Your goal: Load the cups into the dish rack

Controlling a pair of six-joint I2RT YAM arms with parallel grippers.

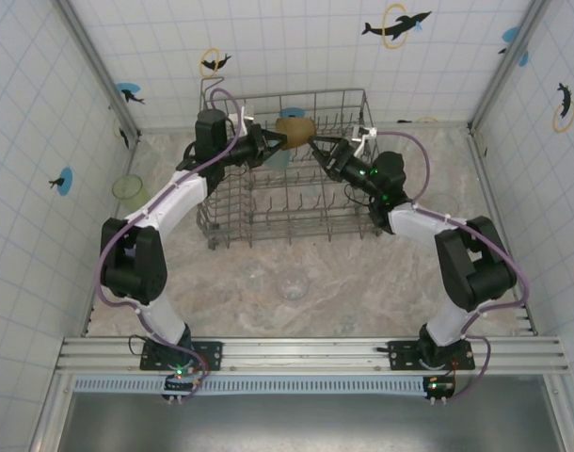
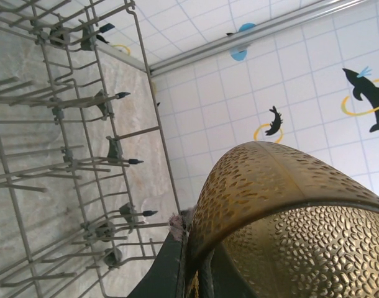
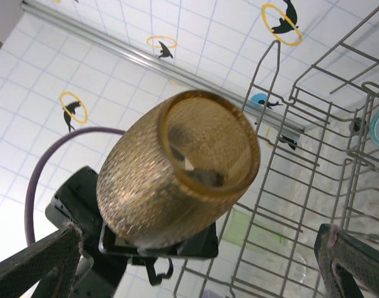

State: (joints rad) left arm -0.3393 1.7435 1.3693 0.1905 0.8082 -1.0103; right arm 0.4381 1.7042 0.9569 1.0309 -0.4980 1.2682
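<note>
Amber cup (image 2: 283, 217): your left gripper (image 1: 271, 143) clamped it sideways above the dish rack (image 1: 287, 202).
Right gripper (image 1: 317, 147): spread wide, just beside the cup's rim.
Tines (image 2: 124, 95): you needed to tip its mouth down between them.

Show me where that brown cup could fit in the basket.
The dish rack has bare tine rows along its front. Its back centre is crowded: teal cup, and above it left gripper holding the amber cup, right gripper alongside.

Textured amber cup (image 1: 294, 132) tilted on its side over far part of grey wire dish rack (image 1: 287, 232), teal cup (image 1: 277, 159) inside, clear cup (image 1: 294, 282) near
</note>
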